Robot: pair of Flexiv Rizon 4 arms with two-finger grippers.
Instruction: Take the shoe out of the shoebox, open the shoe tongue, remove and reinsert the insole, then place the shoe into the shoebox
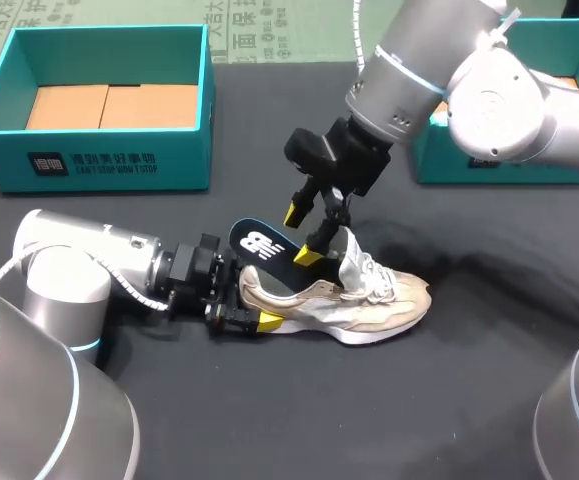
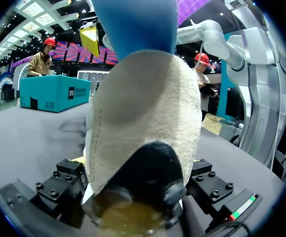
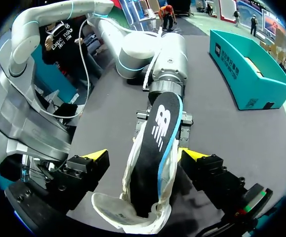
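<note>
The shoe (image 1: 369, 300) sits on the tabletop (image 1: 269, 420), out of the shoebox (image 1: 89, 165), with the left gripper (image 1: 251, 298) clamped on its heel. The insole (image 1: 264, 250) juts half out, between the right gripper's (image 1: 302, 235) spread fingers but not pinched. Seating it and boxing the shoe look to be left.

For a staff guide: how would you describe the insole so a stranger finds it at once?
On the black table, find the pale shoe in the middle. The insole sticks up out of its opening at the heel end. Unlike the shoe, it is flat and dark, with a white logo and blue edge.
</note>
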